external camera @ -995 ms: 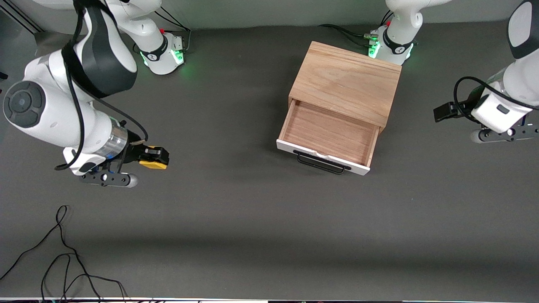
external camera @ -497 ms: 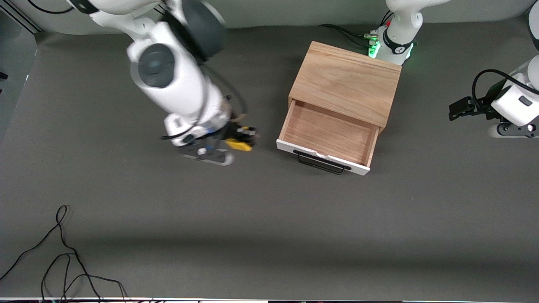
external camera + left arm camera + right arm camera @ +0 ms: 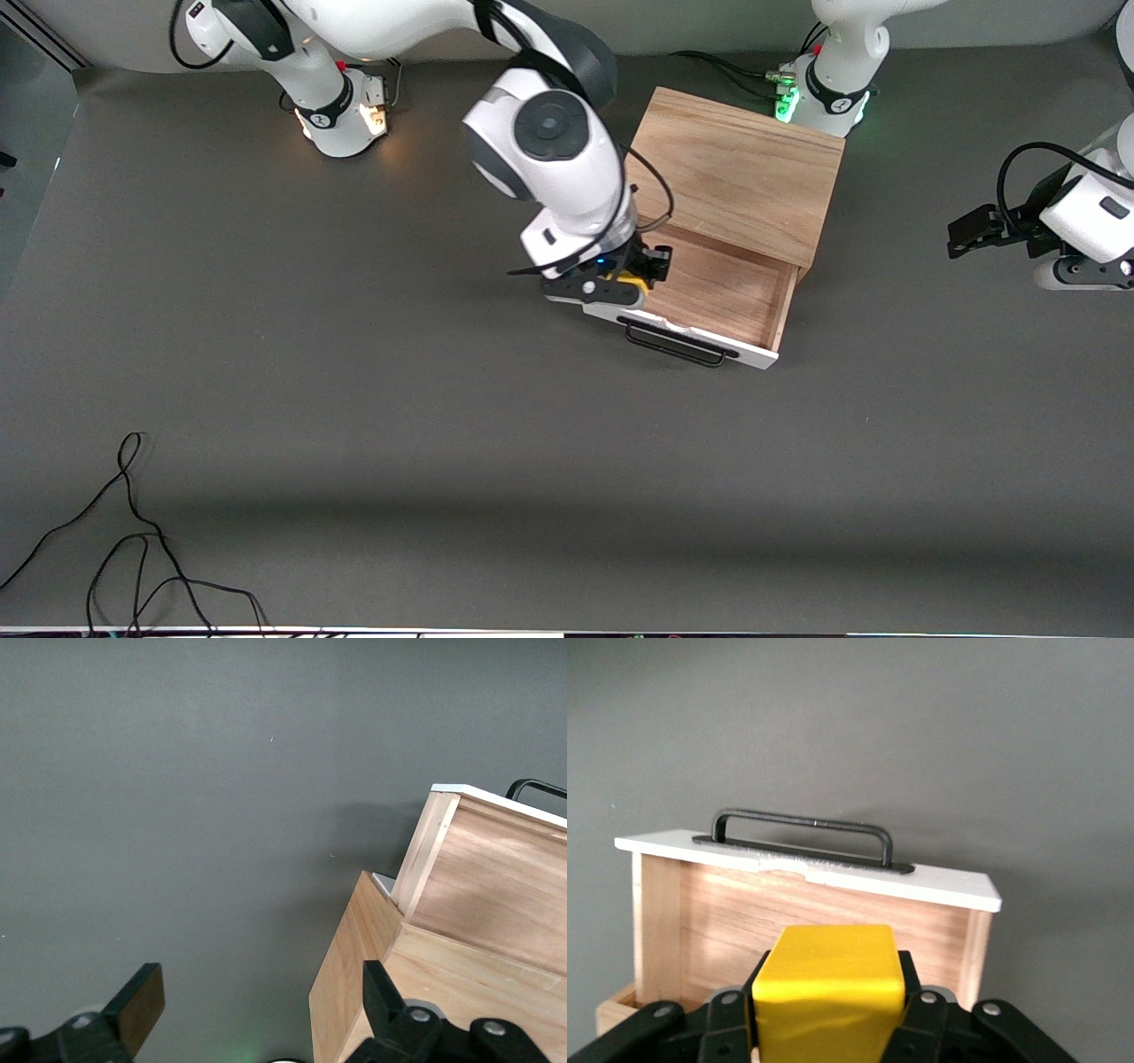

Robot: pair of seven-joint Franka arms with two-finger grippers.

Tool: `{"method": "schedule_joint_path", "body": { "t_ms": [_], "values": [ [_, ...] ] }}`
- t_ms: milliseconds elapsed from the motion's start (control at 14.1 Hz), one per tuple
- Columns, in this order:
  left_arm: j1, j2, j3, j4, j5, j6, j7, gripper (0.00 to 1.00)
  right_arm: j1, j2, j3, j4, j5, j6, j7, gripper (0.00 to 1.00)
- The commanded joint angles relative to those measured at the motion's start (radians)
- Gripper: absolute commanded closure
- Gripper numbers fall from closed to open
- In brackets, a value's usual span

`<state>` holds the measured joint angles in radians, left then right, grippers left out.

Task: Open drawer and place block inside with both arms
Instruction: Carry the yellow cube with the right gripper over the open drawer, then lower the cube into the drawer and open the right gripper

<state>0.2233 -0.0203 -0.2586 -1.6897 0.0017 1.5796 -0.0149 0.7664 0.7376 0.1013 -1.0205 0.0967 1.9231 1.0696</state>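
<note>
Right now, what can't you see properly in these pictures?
- Front view: most of the block is hidden under the right pincer and its arm, over the open drawer.
- Right wrist view: the block's underside is cut off by the picture's edge, so how high it hangs is unclear.
- Left wrist view: the cabinet runs off the edge; the left pincer waits, open.

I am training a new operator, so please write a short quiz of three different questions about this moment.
1. True or false: the drawer is shut.
2. What does the right pincer hold: A) a cable, B) the yellow block, C) nothing?
3. Fill in: the left pincer is open, waiting over the table at the left arm's end, holding ____.

Key: 1 false, it is pulled open. 2 B, over the open drawer. 3 nothing.
</note>
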Motion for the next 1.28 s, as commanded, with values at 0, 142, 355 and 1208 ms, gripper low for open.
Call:
{"method": "schedule_joint_path", "body": {
  "t_ms": [0, 142, 355, 1208],
  "values": [
    [-0.082, -0.007, 0.056, 0.008, -0.009, 0.0, 0.012, 0.0, 0.031, 0.064, -0.009, 0.05, -0.02, 0.0, 0.03, 0.95],
    [-0.201, -0.006, 0.186, 0.015, -0.008, 0.002, 0.013, 0.0, 0.051, 0.094, -0.011, 0.046, -0.046, 0.0, 0.03, 0.95],
    [-0.258, -0.004, 0.228, 0.021, -0.003, 0.003, 0.012, 0.0, 0.092, 0.149, -0.012, 0.046, -0.08, 0.005, 0.038, 0.95],
    [-0.265, 0.002, 0.24, 0.036, -0.011, 0.003, 0.004, 0.0, 0.119, 0.177, -0.009, 0.026, -0.08, 0.042, 0.13, 0.67]
  ]
}}
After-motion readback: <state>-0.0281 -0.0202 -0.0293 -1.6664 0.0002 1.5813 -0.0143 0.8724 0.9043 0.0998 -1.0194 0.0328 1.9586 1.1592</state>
